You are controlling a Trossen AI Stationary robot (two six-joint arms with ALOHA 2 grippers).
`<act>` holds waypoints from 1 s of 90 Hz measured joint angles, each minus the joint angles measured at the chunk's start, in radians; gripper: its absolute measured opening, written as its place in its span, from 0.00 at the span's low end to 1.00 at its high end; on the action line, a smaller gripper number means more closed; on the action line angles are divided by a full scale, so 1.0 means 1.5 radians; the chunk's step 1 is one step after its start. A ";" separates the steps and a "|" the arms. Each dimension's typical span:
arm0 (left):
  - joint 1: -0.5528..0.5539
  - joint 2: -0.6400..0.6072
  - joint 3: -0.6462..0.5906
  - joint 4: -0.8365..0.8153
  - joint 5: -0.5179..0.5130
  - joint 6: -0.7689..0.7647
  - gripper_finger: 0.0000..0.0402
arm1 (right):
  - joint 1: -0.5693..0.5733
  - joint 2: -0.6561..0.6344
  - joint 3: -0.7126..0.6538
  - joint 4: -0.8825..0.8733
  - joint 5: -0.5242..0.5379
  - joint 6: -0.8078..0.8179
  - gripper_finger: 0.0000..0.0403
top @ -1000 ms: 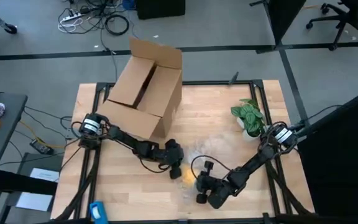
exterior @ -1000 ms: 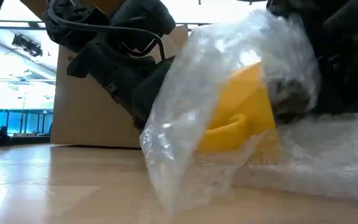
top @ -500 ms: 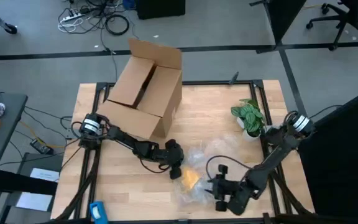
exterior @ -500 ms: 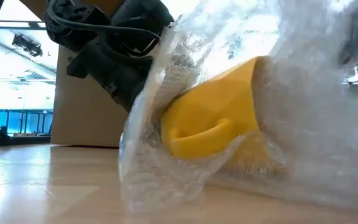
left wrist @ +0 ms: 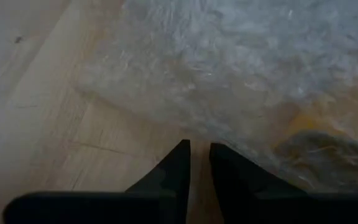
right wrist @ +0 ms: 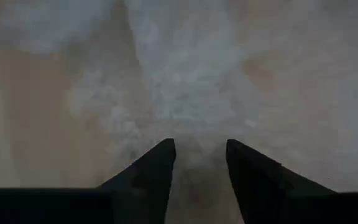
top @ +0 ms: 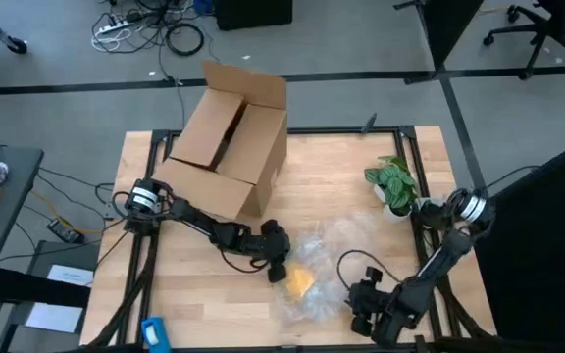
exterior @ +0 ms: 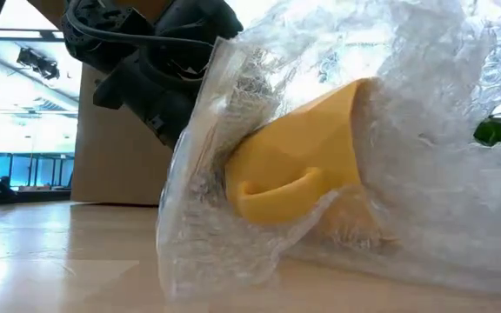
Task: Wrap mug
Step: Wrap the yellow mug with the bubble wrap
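The yellow mug (exterior: 298,174) lies tipped on its side on the wooden table (top: 194,294), its loop handle (exterior: 277,187) toward the near edge. Crinkly clear plastic sheet (exterior: 390,130) covers it. From above, the mug (top: 300,282) shows through the sheet (top: 333,257). My left gripper (top: 277,261) stands at the sheet's left edge, fingers nearly together. My right gripper (top: 359,306) is open near the table's front right, at the sheet's right edge (right wrist: 185,106); whether it touches the sheet I cannot tell. My left gripper (left wrist: 199,152) meets the sheet's left edge (left wrist: 194,134) only at its fingertips, coming in low from the table's left. A narrow gap stays between the tips. The sheet rises from there and drapes over the mug.
An open cardboard box (top: 229,137) stands at the far left of the table, close behind my left arm. A small potted plant (top: 392,186) sits at the far right. A blue object (top: 155,333) lies at the near left edge.
My right gripper has drawn away from the mug toward the table's near right corner and has left the low view. The sheet now lies spread over the mug and out to the right. The mug still lies on its side.
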 joint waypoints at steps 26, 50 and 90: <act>-0.005 0.001 -0.001 0.010 -0.004 -0.001 0.12 | -0.039 0.002 0.015 0.089 0.013 -0.126 0.28; -0.005 0.001 -0.001 0.013 -0.002 -0.003 0.12 | -0.045 -0.025 0.033 0.084 -0.015 -0.184 0.28; -0.014 0.002 -0.001 0.029 -0.002 -0.004 0.12 | -0.145 -0.024 0.014 0.243 0.030 -0.450 0.28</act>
